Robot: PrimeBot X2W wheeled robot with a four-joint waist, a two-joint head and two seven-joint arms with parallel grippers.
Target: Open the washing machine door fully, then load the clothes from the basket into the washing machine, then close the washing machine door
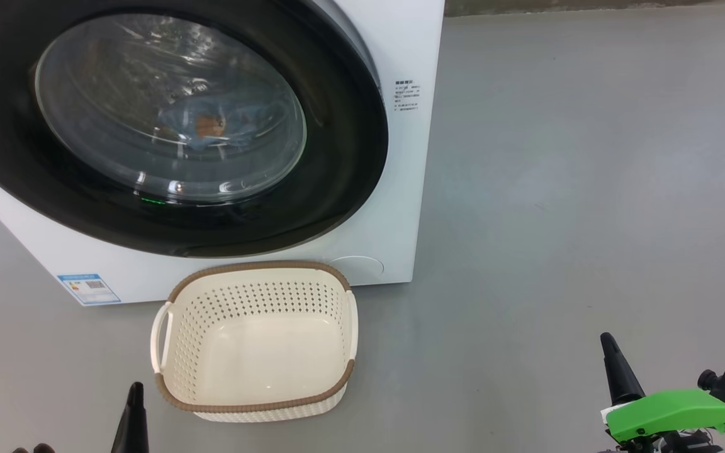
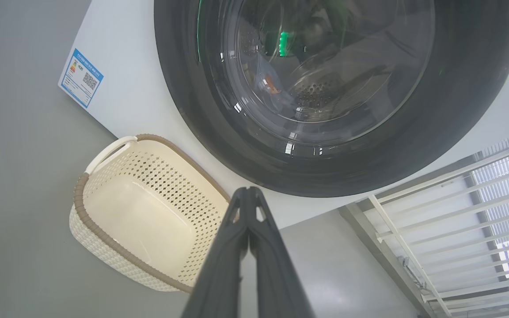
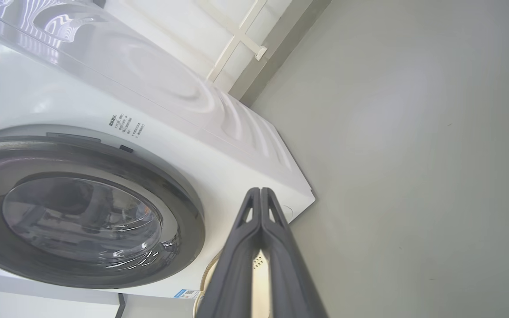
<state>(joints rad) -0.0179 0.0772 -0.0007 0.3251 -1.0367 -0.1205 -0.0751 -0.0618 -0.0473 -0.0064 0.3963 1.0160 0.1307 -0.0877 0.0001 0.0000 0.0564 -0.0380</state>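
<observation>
Grey floor [image 1: 557, 189] bears the cream perforated plastic basket [image 1: 255, 299] — empty — at the big white washing machine's [image 1: 400, 207] foot, light blue printed clothes [image 1: 211, 126] behind its shut glossy black round door [image 1: 337, 189], so the task looks complete — left gripper [image 2: 248, 192] and right gripper [image 3: 260, 192] pinched together, empty.

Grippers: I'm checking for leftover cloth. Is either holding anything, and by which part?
Nothing held: left gripper and right gripper are both shut empty.
</observation>
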